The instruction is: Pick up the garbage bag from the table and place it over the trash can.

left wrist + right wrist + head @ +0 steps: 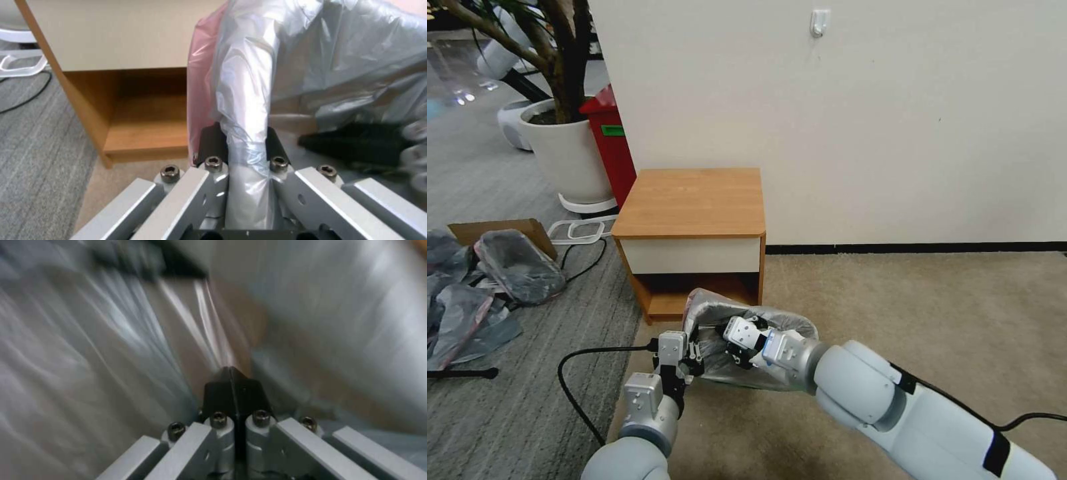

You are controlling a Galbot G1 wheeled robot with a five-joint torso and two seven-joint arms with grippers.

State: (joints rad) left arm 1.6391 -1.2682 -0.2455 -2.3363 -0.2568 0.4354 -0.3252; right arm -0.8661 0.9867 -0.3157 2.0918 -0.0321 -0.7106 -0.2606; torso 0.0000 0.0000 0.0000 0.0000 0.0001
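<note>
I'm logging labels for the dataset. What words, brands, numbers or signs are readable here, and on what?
No text can be read.
The green label on the red bin is too small to make out.
The garbage bag and the table show no lettering.

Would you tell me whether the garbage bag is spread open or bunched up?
Spread open: the garbage bag is held up in the air, left end effector pinching its rim.

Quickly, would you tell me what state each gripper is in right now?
Left gripper: closed, pinching a fold of the garbage bag.
Right gripper: fingers shut together, inside the bag; whether plastic is caught between them cannot be told.
</note>
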